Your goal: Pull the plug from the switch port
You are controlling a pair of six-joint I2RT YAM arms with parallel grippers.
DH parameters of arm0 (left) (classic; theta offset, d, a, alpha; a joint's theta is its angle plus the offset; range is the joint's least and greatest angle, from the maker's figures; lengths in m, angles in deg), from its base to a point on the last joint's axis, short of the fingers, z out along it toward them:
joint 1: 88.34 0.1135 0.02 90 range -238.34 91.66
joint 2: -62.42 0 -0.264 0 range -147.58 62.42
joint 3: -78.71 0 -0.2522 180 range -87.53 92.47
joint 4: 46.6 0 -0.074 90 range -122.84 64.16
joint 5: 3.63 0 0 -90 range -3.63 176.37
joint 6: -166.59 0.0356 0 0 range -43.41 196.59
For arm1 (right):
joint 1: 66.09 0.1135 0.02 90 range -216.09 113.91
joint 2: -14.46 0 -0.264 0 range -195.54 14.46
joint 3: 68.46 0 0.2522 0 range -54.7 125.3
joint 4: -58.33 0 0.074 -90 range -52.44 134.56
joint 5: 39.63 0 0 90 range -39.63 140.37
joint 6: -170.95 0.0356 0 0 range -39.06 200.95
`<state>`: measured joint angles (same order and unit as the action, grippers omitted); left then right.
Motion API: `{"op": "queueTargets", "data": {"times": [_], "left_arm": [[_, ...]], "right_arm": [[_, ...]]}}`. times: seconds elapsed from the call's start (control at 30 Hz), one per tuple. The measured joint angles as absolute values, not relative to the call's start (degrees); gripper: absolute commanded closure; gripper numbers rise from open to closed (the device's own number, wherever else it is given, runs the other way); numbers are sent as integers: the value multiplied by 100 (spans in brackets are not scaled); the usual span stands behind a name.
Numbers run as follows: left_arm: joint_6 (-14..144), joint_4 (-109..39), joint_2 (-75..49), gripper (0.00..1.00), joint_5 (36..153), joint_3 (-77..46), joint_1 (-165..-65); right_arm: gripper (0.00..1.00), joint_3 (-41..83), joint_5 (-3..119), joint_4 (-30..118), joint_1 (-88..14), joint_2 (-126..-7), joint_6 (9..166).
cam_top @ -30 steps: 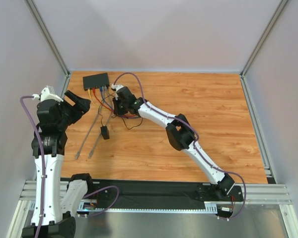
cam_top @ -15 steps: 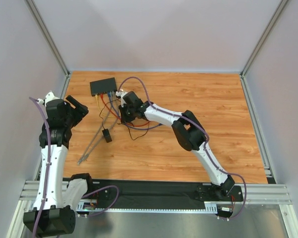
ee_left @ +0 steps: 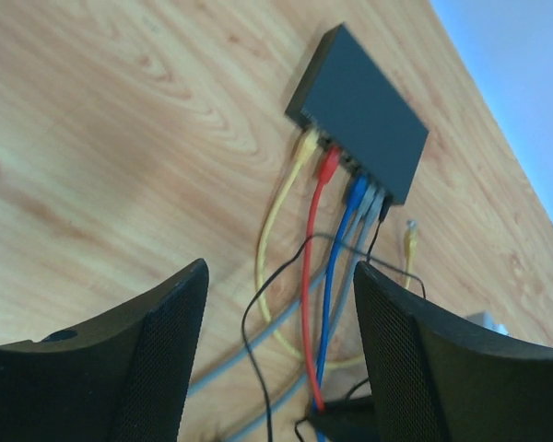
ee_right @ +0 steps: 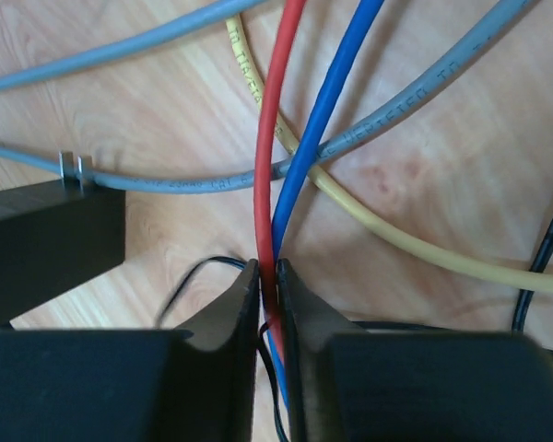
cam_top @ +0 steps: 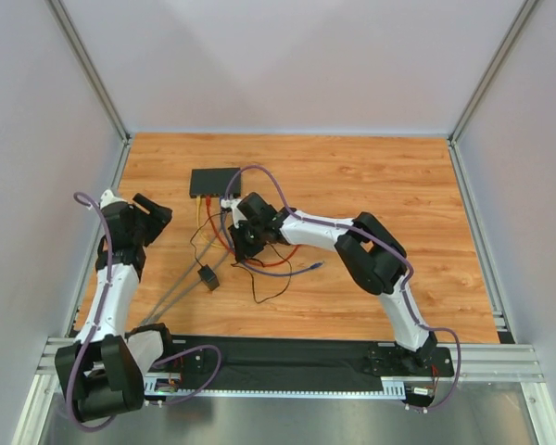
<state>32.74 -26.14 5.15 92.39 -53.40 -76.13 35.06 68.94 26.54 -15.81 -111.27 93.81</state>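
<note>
The flat black switch [cam_top: 214,180] lies on the wooden table, also in the left wrist view [ee_left: 359,124]. Yellow, red [ee_left: 328,164], blue and grey plugs sit in its port row. My right gripper [cam_top: 241,245] is just near of the switch, shut on the red cable [ee_right: 267,184], with the blue cable [ee_right: 323,110] pressed beside it [ee_right: 268,276]. My left gripper [cam_top: 154,219] is left of the switch, above the table, open and empty [ee_left: 281,359].
A small black adapter block [cam_top: 208,276] on a thin black wire lies near of the cables. Grey [ee_right: 415,92] and yellow [ee_right: 387,235] cables cross under the right gripper. A loose yellow plug [ee_left: 409,238] lies right of the switch. Enclosure walls stand on the left, back and right.
The right gripper has moved right and toward the near edge with the red cable, dragging the switch and cables along. The left arm has come down and slightly toward the near edge.
</note>
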Motion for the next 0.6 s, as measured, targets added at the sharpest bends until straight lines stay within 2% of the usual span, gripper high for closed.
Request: {"op": "queueTargets", "data": {"times": [0.07, 0.1, 0.27, 0.3, 0.4, 0.6], "left_arm": [[3324, -3038, 327, 27, 9318, -5364, -7607], [3341, -3280, 152, 27, 9388, -5349, -7600], [3368, -4295, -1184, 33, 10024, -5128, -7541], [3365, -4480, -1459, 34, 10205, -5102, -7513], [3317, -5051, -2091, 33, 10680, -5119, -7390], [3156, -5997, -2952, 30, 11510, -5115, -7163]], "right_arm": [[69, 3482, 6839, 2488, -1550, -11046, 9302], [57, 3479, 6778, 2372, -1542, -10998, 9254], [41, 3567, 6367, 1859, -1668, -10727, 9046], [35, 3676, 6277, 1760, -1732, -10716, 9029], [30, 4024, 6124, 1688, -1963, -10716, 8987], [30, 5342, 6192, 1540, -2569, -10976, 9049]]}}
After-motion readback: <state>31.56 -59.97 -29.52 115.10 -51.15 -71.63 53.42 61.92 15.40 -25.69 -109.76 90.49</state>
